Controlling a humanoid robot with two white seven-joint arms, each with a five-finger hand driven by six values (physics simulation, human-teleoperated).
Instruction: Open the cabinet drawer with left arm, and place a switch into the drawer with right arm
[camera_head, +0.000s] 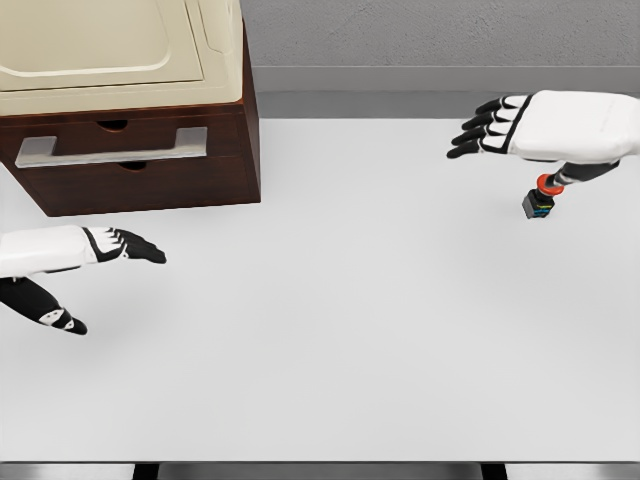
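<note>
The left hand (95, 255), fingers spread and empty, lies at seven o'clock from the closed drawer's handle (110, 147); the right hand (540, 130), also spread, hovers over the switch (540, 198).

Cabinet (130, 110): dark brown wood, cream top, sitting at table's far left corner. Drawer (125, 150) showing closed, 1 flat grey bar handle (110, 147) running across its front. Switch (539, 198): small black body, red cap, standing upright at far right, well apart from cabinet.
</note>
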